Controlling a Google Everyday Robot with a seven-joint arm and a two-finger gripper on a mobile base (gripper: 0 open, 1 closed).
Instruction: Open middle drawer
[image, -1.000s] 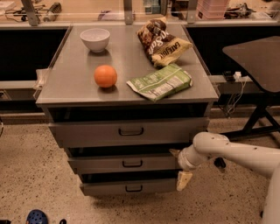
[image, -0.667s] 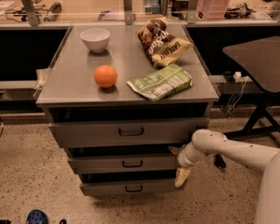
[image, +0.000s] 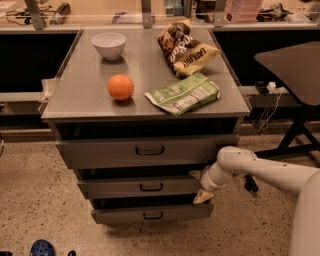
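The middle drawer (image: 115, 188) is the second of three grey drawers in the metal cabinet, with a small dark handle (image: 150, 187). It stands slightly out, with a dark gap above it. My gripper (image: 198, 185) is at the right end of this drawer's front. One tan finger (image: 194, 174) is at its top edge and the other is at its bottom edge. The jaws stand apart, astride the panel's end. My white arm (image: 260, 170) comes in from the lower right.
On the cabinet top (image: 80, 95) are a white bowl (image: 109, 44), an orange (image: 120, 87), a green packet (image: 183, 93) and a brown chip bag (image: 184, 48). The top drawer (image: 100, 151) and bottom drawer (image: 120, 215) flank the middle one. A dark table (image: 292, 70) stands at right.
My gripper has moved a little left, up against the right end of the middle drawer's front. The drawer itself has not visibly moved.
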